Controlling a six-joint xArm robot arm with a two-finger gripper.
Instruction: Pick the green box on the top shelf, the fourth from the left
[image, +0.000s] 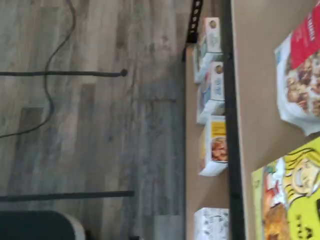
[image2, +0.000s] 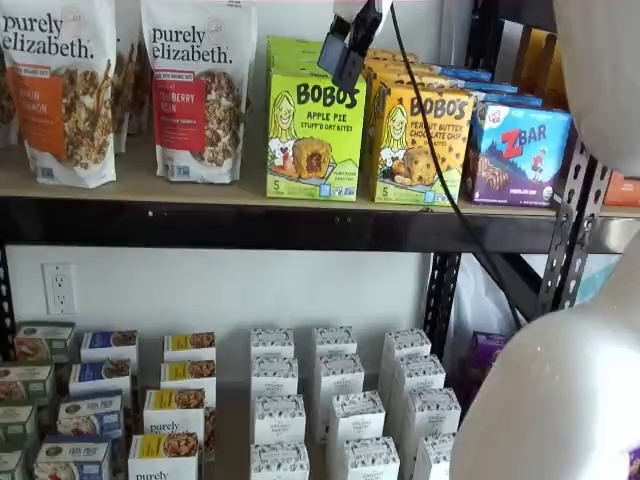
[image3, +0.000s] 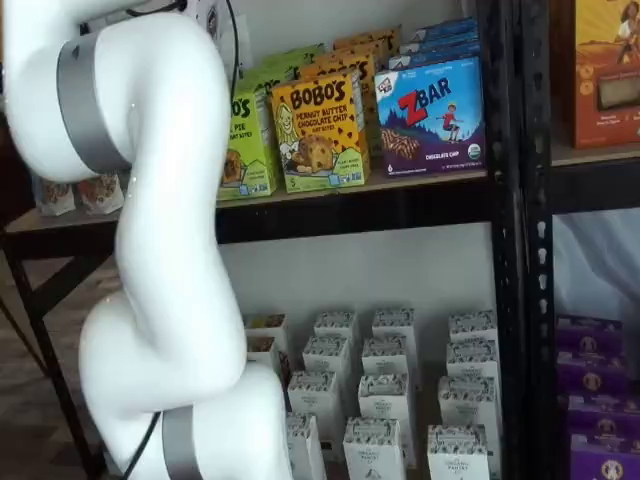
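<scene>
Your gripper (image2: 352, 42) hangs from the top edge of a shelf view, its black fingers side-on with a cable trailing down to the right. The pictures don't show a gap between them plainly, but the jaws stand fully spread and hold nothing. The fingertips sit just above the upper right corner of the green box (image2: 314, 135), in front of it.

The green box stands upright on the top shelf (image2: 200, 222), upper middle of that frame, with more green cartons lined up behind it. A small gap to its right you have one orange-yellow box (image2: 421, 145), and right of that one blue box (image2: 518, 154). Left of the green box stand two granola bags (image2: 198, 90) in full view.

In the other shelf view the white arm (image3: 150, 250) fills the left half and hides most of the green box (image3: 245, 150); only its right strip shows.

From the wrist view you see a corner of the green box (image: 290, 200), one red-and-white bag (image: 300, 75) beside it, and four small cartons (image: 212, 145) on the shelf below, beside grey plank floor (image: 100, 125).
</scene>
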